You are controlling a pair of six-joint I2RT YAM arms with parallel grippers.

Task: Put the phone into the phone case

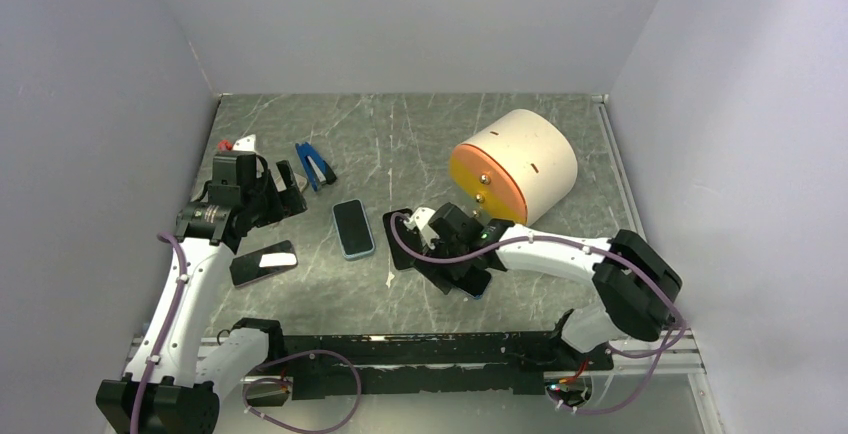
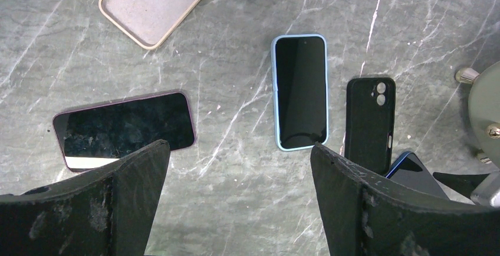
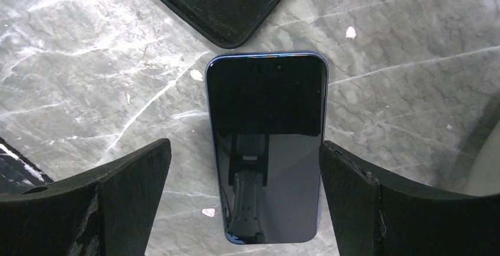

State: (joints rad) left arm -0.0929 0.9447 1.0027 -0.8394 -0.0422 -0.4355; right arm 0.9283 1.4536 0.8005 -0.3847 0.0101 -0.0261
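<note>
Left gripper (image 2: 237, 147) hangs spread and empty, well left of the black case (image 2: 368, 123). Right gripper (image 3: 244, 144), jaws wide, hovers over the blue phone (image 3: 265, 167), which lies flat just beside that case on the grey marbled table (image 1: 420, 134). Pale walls (image 1: 400, 14) enclose it.

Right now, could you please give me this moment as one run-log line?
right gripper: open over dark blue phone | black phone case: no phone inside, beside it | left gripper: open, holding nothing | step: phone not yet grasped

No legible text or labels anywhere.
</note>
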